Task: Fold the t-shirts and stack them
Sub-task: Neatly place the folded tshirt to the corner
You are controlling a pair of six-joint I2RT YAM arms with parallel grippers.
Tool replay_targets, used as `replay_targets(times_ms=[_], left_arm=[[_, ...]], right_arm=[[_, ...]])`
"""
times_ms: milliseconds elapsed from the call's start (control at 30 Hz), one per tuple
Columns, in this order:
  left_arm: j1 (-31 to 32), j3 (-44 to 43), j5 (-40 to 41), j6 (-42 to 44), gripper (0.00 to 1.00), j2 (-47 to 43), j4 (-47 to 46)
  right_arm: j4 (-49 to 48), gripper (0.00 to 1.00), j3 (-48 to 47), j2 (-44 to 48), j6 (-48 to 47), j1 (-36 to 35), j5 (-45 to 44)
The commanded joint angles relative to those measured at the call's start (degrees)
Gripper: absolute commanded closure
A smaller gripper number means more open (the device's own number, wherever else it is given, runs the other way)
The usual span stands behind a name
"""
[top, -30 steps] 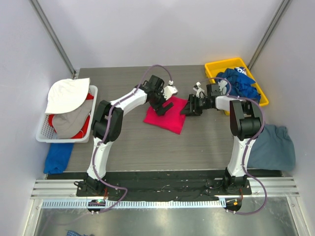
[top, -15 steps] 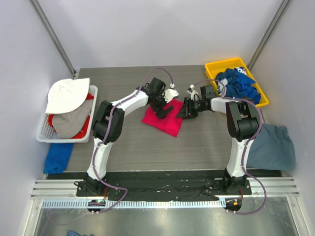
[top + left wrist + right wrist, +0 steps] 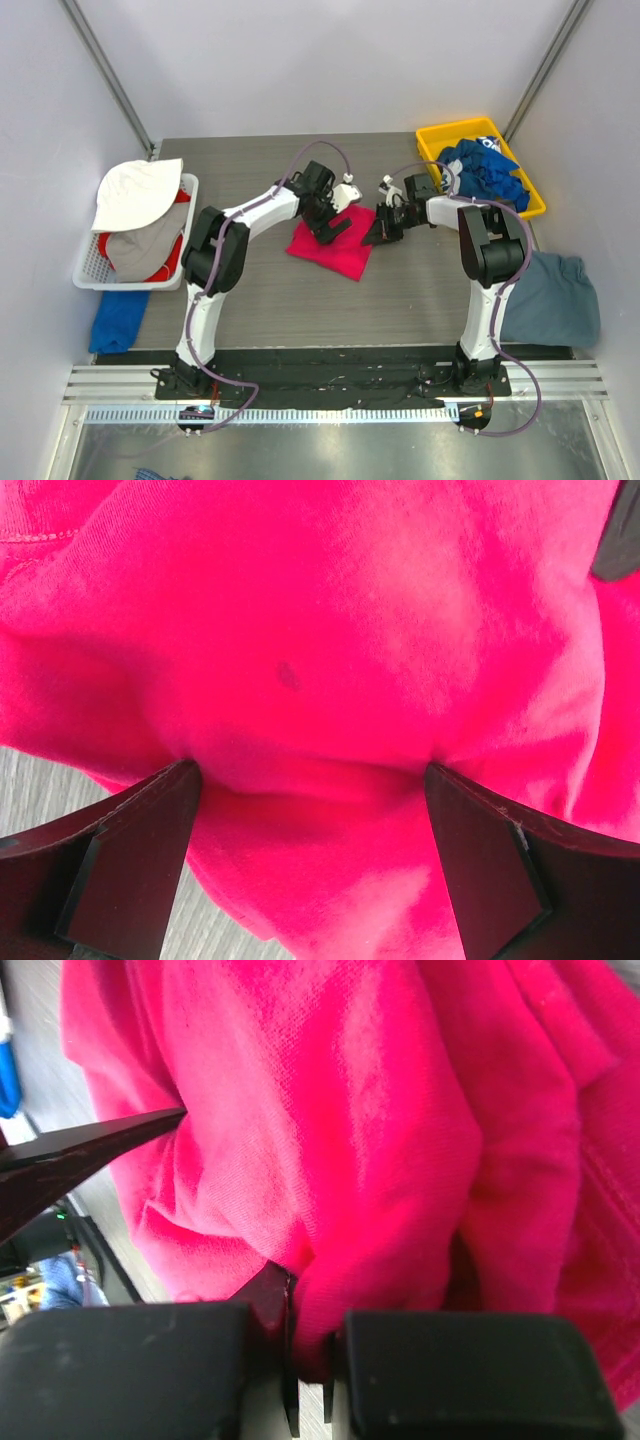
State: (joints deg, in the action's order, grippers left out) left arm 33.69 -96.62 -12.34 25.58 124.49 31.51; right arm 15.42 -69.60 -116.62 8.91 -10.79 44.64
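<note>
1. Grey-blue t-shirt (image 3: 556,298): a crumpled heap at 4 o'clock, hanging over the near right edge of the table (image 3: 260,300). Only the top view shows it.
2. Blue cloth (image 3: 117,318): at 8 o'clock, off the table's left edge, just nearer than the white basket (image 3: 88,272) of white, grey and red cloth. Only the top view shows it.
3. Pink-red t-shirt (image 3: 335,258): a folded pad at table centre, between both grippers. Its long axis runs roughly 10 to 4 o'clock. Its cloth fills both wrist views; its outline appears only from above.
4. Left gripper (image 3: 334,227): over the shirt's 11 o'clock part. The left wrist view shows the jaws spread wide, with the fingers (image 3: 130,870) pressed into the cloth on either side of a raised bulge and clamping nothing.
5. Right gripper (image 3: 376,235): at the shirt's 2 o'clock edge. The top view hides the jaws, but the right wrist view shows them pinched tight on a fold of the pink-red t-shirt.
6. Royal blue t-shirts (image 3: 488,170): heaped in the yellow bin (image 3: 432,137) at 2 o'clock, with white print showing.
</note>
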Motion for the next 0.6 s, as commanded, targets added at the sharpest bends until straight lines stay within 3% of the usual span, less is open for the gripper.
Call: replay_targets(times_ms=[0,300,567], left_arm=[[0.5,1.9,1.0,0.3,0.00,-4.9,1.9],[0.5,1.8,3.5,0.6,0.00,-9.7,2.2],[0.5,3.6,5.7,0.3,0.00,-14.0,0.0]], right_arm=[[10.0,0.99,-2.2,3.9,-7.6,0.5,-8.9],[28.2,0.99,-6.3,12.8,-18.4,2.1,-20.8],[36.9,0.99,-6.8,21.7,-24.1,4.9,-29.2]])
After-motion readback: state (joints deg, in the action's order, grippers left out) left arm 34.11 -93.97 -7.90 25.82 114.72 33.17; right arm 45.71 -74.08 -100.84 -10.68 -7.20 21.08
